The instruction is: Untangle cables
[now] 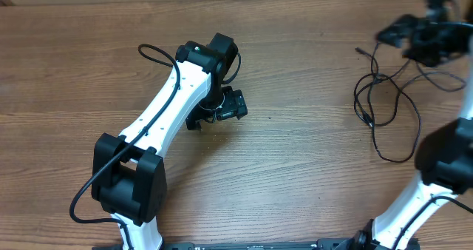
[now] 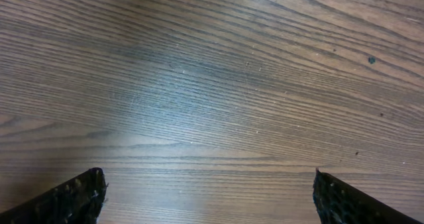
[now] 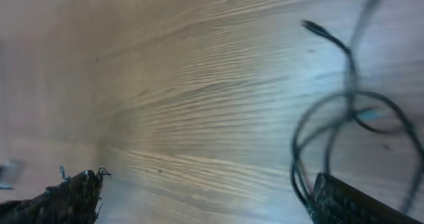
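Note:
The cables [image 1: 369, 80] lie in loose black loops on the wooden table at the right, with one small plug end [image 1: 358, 52] pointing up-left. My right gripper [image 1: 423, 35] hovers blurred above their upper right side. In the right wrist view it [image 3: 209, 197] is open with only bare wood between its fingers. The cables [image 3: 351, 105] curl beside the right fingertip [image 3: 344, 201], and a plug [image 3: 311, 26] lies farther off. My left gripper [image 1: 224, 108] is at the table's middle, far from the cables. The left wrist view shows it [image 2: 209, 197] open over bare wood.
The wooden table [image 1: 295, 169] fills the view. The left arm's white link [image 1: 159, 120] runs diagonally from the lower left, with its own thick black wire [image 1: 151, 54] looping beside it. The right arm's base [image 1: 443, 161] stands at the bottom edge, right of the middle.

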Controlling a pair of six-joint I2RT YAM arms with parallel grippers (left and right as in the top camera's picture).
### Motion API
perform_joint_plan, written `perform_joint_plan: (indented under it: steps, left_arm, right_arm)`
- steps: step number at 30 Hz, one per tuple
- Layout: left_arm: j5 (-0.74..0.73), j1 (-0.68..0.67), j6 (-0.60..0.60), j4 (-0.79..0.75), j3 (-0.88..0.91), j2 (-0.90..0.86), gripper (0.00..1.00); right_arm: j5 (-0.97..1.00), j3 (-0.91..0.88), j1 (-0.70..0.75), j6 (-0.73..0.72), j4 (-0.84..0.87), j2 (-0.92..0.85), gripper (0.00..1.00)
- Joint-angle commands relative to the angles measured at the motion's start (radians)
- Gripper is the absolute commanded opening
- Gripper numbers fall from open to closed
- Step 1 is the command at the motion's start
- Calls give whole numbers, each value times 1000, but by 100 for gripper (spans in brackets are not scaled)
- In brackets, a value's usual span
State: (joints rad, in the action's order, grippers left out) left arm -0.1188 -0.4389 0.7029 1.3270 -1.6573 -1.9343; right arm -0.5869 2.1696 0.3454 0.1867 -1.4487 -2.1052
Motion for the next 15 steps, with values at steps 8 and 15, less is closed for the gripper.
perform_joint_plan:
  steps: [8, 15]
  left_arm:
    - [-4, 0, -8, -1, 2, -11, 100]
    - [-4, 0, -8, 0, 2, -11, 100]
  right_arm:
    - [100, -2, -262, 12, 111, 10, 100]
    - [100, -2, -326, 12, 113, 10, 100]
